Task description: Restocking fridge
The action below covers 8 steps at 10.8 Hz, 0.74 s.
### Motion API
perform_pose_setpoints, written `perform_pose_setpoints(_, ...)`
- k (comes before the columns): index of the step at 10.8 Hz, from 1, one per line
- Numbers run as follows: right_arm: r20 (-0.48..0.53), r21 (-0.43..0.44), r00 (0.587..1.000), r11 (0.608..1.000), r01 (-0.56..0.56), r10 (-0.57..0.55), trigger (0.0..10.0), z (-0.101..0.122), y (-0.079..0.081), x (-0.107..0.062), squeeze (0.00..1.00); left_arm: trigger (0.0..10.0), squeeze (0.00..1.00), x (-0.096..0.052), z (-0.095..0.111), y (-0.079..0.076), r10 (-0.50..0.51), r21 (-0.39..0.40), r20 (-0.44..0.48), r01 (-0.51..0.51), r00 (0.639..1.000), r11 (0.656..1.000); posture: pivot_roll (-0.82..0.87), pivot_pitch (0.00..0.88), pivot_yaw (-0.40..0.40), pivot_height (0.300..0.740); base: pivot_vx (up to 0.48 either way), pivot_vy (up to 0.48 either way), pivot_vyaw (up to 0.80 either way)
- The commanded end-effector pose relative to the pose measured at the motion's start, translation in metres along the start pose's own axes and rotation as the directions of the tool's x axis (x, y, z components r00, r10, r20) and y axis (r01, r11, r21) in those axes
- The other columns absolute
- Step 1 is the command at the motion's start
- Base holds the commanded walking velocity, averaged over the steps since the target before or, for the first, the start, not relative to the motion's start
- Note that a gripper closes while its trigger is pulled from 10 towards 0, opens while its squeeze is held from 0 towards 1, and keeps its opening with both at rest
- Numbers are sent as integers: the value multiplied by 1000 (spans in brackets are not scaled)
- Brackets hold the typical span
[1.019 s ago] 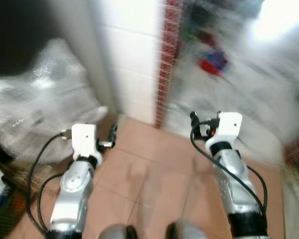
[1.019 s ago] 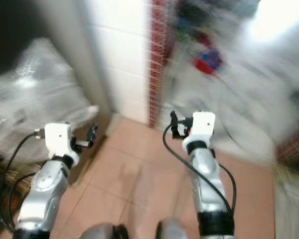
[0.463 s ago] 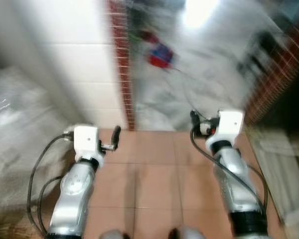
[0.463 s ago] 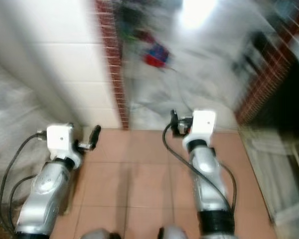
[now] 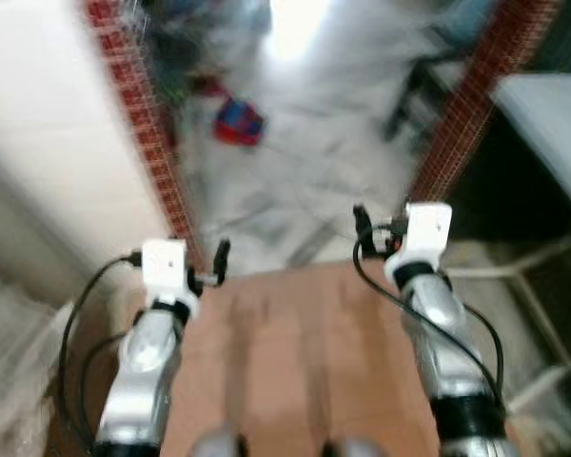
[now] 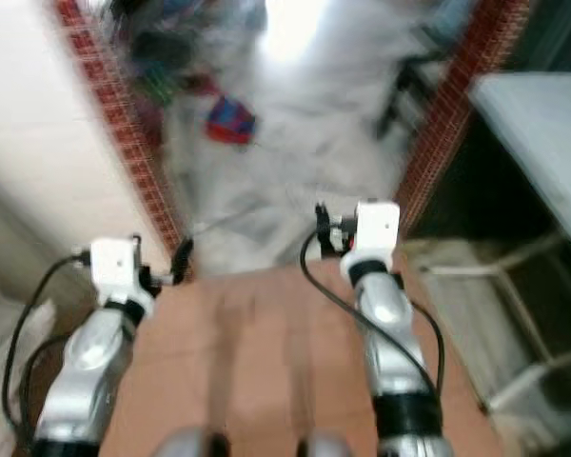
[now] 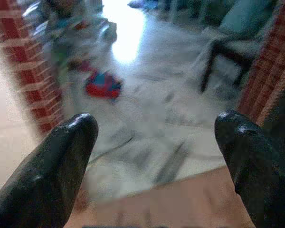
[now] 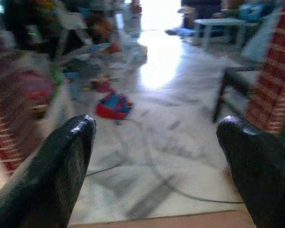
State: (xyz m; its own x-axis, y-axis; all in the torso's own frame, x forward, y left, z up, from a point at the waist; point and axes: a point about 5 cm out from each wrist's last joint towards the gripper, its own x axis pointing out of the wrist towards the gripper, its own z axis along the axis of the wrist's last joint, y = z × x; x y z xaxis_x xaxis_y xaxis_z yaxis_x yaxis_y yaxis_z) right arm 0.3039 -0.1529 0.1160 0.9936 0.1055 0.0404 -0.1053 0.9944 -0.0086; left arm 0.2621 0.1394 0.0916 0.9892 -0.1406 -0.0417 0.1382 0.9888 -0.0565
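Both arms are held out ahead of me at chest width, and the whole picture is blurred. My left gripper point(image 5: 221, 255) hangs open over the edge of the terracotta tile floor point(image 5: 295, 333), with nothing between its fingers point(image 7: 61, 161). On the other side, my right gripper point(image 5: 360, 221) is open too and holds nothing, its fingers point(image 8: 256, 161) spread wide. Both point through a doorway onto a pale marble floor point(image 5: 305, 171).
Red brick edges point(image 5: 138, 114) point(image 5: 466, 105) frame the doorway. A white tiled wall point(image 5: 48, 143) stands at the left. A red and blue thing point(image 5: 238, 121) lies on the marble floor, with clutter behind it. A dark chair point(image 5: 414, 81) and a white surface point(image 5: 552, 114) are on the right.
The camera has swung round: the doorway has come to the middle and the plastic-wrapped bundle at the left has mostly gone from view. Both arms keep the same pose, grippers still open.
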Motion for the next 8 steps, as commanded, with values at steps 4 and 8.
perform_pose_setpoints(4, 39, -19, 997, 997, -71, 71, 10000, 9, 5, 11, 0, 10000, 0, 1, -2, -4, 81, 11, 33, -82, 996, 997, 71, 0, -80, 740, 0, 0, -600)
perform_pose_setpoints(8, 41, -118, 999, 993, -5, 10, 10000, 3, 4, 5, 0, 10000, 0, -8, -5, 1, 16, 16, 33, -17, 999, 1000, 37, 0, -14, 740, 0, 0, 0)
